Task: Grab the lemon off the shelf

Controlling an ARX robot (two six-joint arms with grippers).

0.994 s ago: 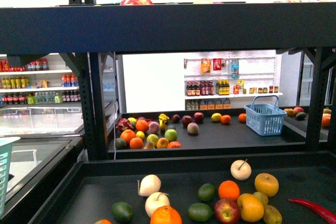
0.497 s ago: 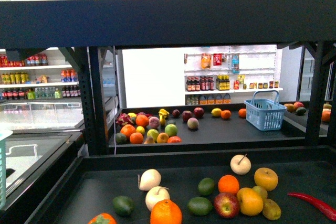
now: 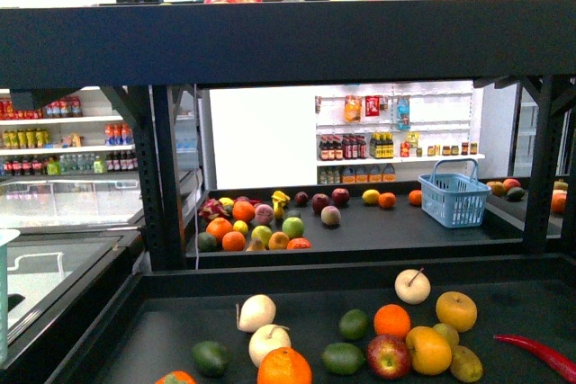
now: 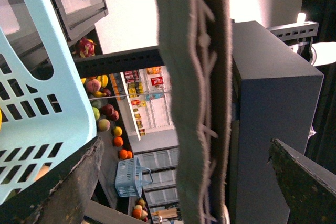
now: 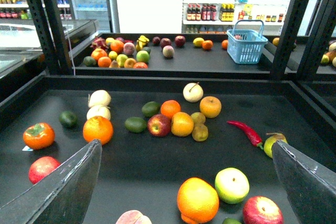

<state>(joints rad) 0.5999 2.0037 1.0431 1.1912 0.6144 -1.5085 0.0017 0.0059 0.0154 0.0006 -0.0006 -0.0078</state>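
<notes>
On the far tray of the black shelf (image 3: 360,231), the lemon (image 3: 370,197) lies just left of an orange (image 3: 387,200), with a blue basket (image 3: 454,200) further right; in the right wrist view the lemon (image 5: 198,41) sits well beyond the near tray's fruit; behind it, white store shelving (image 3: 396,146) holds bottles whose labels are too small to read; the right claw (image 5: 185,147) is spread and empty above the near tray; the left claw (image 4: 186,144) is also spread, beside a pale basket (image 4: 37,108).
</notes>
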